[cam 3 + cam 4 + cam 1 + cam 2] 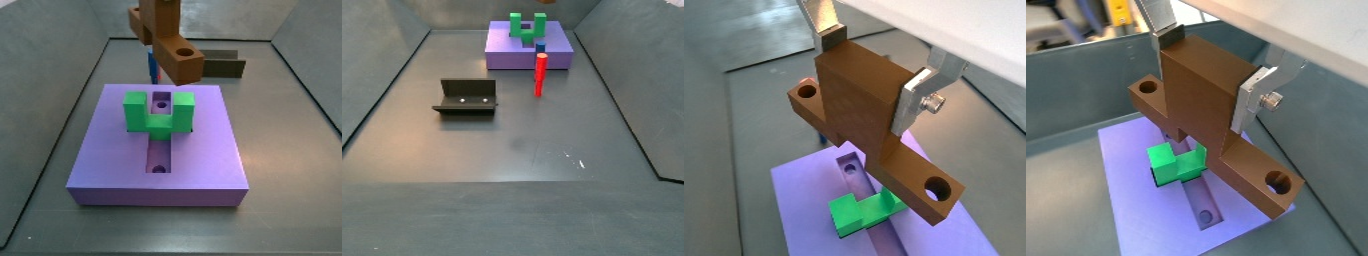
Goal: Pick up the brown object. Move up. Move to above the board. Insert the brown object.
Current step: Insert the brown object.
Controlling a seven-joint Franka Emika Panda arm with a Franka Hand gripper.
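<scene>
We see gripper [871, 75] clamped on brown bar [865, 110], held above purple board [201, 150] w/ green block [139, 112].

The lavender board [529, 50] lies at the far end of the grey desk [516, 150], carrying a green U-shaped block [528, 26]. A red-tipped peg [540, 74] stands just before it. The dark fixture [466, 97] sits apart; the gripper is out of frame.
</scene>
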